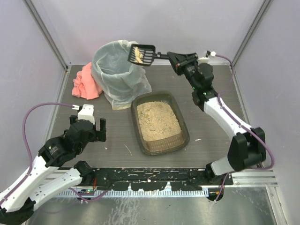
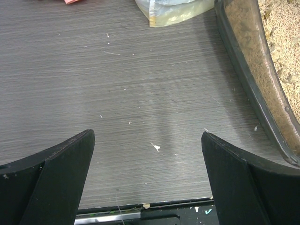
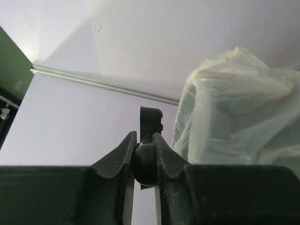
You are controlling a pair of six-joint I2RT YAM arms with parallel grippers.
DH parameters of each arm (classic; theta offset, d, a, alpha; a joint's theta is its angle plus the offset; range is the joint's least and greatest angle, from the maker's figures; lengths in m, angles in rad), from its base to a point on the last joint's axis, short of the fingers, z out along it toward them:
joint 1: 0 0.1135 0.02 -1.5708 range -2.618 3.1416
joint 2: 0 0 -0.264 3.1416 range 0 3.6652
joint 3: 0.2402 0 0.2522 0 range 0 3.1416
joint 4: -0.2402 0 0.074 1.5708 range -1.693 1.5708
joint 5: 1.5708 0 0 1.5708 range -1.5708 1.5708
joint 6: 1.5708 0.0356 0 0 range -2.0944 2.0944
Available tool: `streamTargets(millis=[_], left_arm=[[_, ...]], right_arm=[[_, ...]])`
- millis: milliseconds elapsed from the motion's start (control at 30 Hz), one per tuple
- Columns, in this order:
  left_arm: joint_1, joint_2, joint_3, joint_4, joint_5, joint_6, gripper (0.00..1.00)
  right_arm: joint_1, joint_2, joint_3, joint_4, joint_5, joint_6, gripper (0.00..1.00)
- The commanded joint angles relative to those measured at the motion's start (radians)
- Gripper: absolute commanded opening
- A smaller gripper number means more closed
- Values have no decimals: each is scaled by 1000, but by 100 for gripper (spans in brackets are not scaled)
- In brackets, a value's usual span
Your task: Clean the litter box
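Count: two grippers, one litter box, one scoop, one bin, one cloth. Nearest, the left gripper [image 2: 147, 140] hangs well above the table [image 1: 117, 138], fingers spread wide and holding nothing. The strip between the fingertips is bare wood-grain with a few pale flecks [image 2: 155, 147]. Ahead of the fingers the surface runs open up to the foot of the bin. The litter box [image 1: 165, 147], a shallow dark tray with a bed of beige litter, lies to the right of these fingers. Its long left wall passes just outside the right fingertip, apart from it. Past the tray's far left corner stands the bin [image 1: 119, 77] with its whitish liner, the liner's skirt near that corner; whether they touch cannot be told. The pink cloth [image 1: 86, 82] is bunched against the bin's left side, well ahead of the left fingers. Farthest, the right gripper [image 1: 169, 56] is raised at the level of the bin mouth, fingers closed tight on the handle of the black slotted scoop [image 1: 142, 55]. The scoop head extends to the left of the fingers, carrying some litter, over the right part of the bin's rim. The back wall is close behind.
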State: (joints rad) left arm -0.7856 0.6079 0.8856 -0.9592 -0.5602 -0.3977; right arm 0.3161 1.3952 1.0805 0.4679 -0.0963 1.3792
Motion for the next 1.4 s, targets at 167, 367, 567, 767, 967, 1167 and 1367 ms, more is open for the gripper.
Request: streamTargets(millis=[167,367,567,767,967,1167,1367], left_arm=[[1,-11,4,24,-19,19,98],[1,8,5,24,-8,20,98],[2,20,3,26,6,25,98],[2,23,3,29,12,28,98],[1,35,5,33,21,31,98],[0,33,4,32,20,31,98],[2,27,2,34,19,30,98]], right_arm=[[100,296,468,77,55,-313,1],[109,436,642,112,-48,-518,1],[130,536,824,72,-257,-905,1],[167,521,908,-120,-289,-1253,1],[252,503,973,-286,-259,-1625,1],[351,492,978,-326,-120,-1852,1],[377,475,981,-291,-101,-1845,1]])
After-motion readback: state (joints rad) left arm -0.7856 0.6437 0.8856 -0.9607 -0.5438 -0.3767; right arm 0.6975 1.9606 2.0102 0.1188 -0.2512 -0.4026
